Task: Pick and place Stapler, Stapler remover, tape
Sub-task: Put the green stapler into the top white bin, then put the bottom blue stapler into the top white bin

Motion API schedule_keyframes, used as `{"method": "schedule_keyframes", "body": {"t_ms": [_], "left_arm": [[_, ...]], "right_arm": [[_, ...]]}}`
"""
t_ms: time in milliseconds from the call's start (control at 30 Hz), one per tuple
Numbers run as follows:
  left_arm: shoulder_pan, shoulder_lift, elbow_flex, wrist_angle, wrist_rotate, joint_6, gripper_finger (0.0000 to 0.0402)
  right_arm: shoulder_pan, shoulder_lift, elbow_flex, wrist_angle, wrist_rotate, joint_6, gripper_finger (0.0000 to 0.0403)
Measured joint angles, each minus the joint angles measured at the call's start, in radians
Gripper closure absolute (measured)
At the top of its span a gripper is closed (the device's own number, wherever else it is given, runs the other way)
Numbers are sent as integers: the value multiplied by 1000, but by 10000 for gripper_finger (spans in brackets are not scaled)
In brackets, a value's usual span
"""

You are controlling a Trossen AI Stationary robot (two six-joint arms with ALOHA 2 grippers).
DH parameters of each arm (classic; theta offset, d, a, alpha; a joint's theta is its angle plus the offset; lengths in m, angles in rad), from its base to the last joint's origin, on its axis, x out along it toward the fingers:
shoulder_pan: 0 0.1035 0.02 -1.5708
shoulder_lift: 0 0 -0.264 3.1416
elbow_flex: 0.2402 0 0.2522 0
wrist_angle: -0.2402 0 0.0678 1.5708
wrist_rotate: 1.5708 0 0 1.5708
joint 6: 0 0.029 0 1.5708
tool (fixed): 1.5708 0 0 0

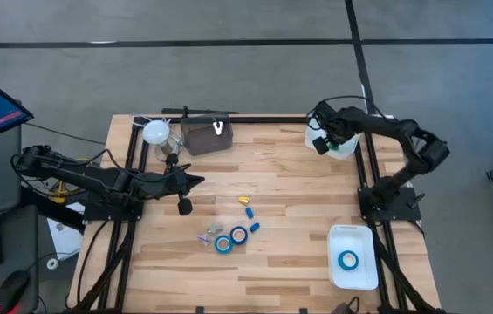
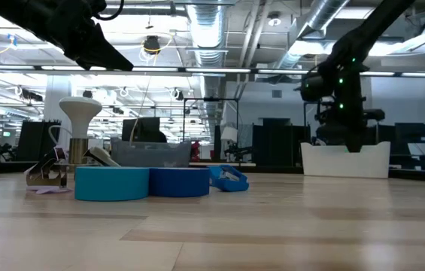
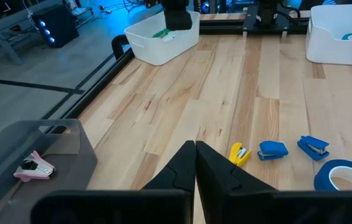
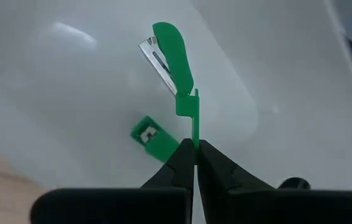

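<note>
My right gripper (image 4: 195, 144) is shut on a small green stapler (image 4: 174, 62) with a metal strip, inside the far-right white bin (image 1: 344, 148). A second green piece (image 4: 149, 134) shows just behind it. My left gripper (image 3: 195, 147) is shut and empty, hovering over the table's left middle (image 1: 197, 181). Two blue tape rolls (image 1: 222, 245) (image 1: 239, 234) lie flat on the table. The third tape roll (image 1: 348, 259) lies in the near-right white bin (image 1: 353, 279). A pink stapler remover (image 3: 33, 168) sits in the grey bin (image 1: 202, 137). My right gripper pinches a thin green tab (image 4: 195, 118) at one end of the stapler between its two fingertips. The stapler's body stands out beyond the fingertips over the bin's floor. Whether it rests on the floor I cannot tell.
Two small blue staplers (image 3: 273, 150) (image 3: 314, 148) and a yellow one (image 3: 238, 154) lie near the tape rolls. A white lamp-like object (image 1: 156, 133) stands by the grey bin. A metallic item (image 2: 47, 175) lies left of the tape rolls. Bare wood spans the middle.
</note>
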Motion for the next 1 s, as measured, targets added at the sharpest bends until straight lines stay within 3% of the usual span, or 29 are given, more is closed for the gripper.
{"method": "schedule_keyframes", "body": {"t_ms": [333, 467, 733, 1000], "left_arm": [[0, 0, 0, 0, 0, 0, 399], [0, 0, 0, 0, 0, 0, 399], [0, 0, 0, 0, 0, 0, 399], [0, 0, 0, 0, 0, 0, 399]], "right_arm": [[-18, 95, 0, 11, 4, -1, 402], [-8, 93, 0, 32, 51, -3, 388], [8, -9, 0, 30, 102, -81, 341], [83, -203, 0, -12, -12, -105, 335]]}}
